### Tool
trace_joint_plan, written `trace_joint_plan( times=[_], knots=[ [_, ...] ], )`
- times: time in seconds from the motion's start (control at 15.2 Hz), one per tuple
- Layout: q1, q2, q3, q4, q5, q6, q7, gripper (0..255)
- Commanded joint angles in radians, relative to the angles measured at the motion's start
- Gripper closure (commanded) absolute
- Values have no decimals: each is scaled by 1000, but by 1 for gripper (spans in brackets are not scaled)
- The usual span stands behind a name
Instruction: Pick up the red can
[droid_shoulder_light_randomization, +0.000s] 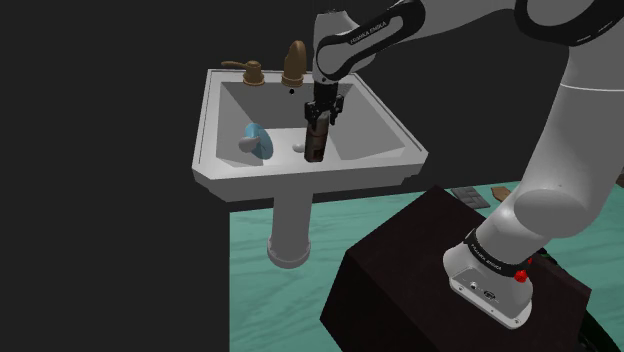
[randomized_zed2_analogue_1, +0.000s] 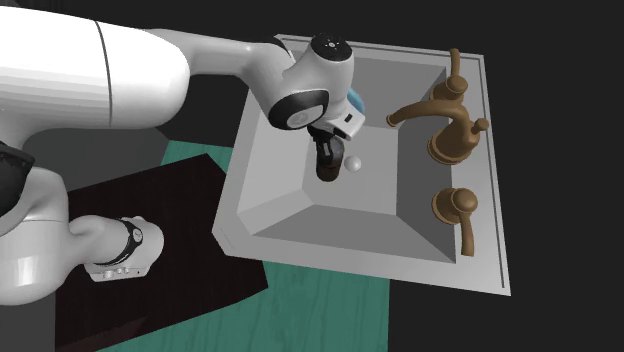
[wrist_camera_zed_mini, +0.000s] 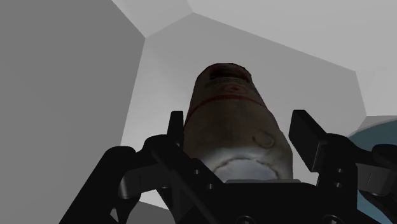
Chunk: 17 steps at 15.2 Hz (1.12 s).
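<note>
Our black end effector (droid_shoulder_light_randomization: 320, 120) is open around the worn dull-red cylindrical can (wrist_camera_zed_mini: 232, 108), which stands upright in the middle of the white pedestal sink (droid_shoulder_light_randomization: 214, 120), just to the shoulder view's right of the drain. We would close the grip, then lift straight up, with no tilt, until the can clears the rim. That path should stay well off the brown metal faucet (droid_shoulder_light_randomization: 295, 62) on the far side and the pale blue rounded object (droid_shoulder_light_randomization: 258, 140) to the left.

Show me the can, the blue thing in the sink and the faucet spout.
can (wrist_camera_zed_mini: 232, 121): wrist view, its side
blue thing (droid_shoulder_light_randomization: 262, 140): shoulder view, its middle
faucet spout (droid_shoulder_light_randomization: 295, 65): shoulder view, its upright body
</note>
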<state>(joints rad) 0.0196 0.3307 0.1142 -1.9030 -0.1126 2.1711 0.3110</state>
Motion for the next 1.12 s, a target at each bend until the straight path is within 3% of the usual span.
trace_joint_plan(
  times=[0.0, 1.06],
  knots=[
    [-1, -5, 0, 3, 2, -11, -2, 255],
    [-3, -87, 6, 87, 20, -176, -20, 255]
  ],
)
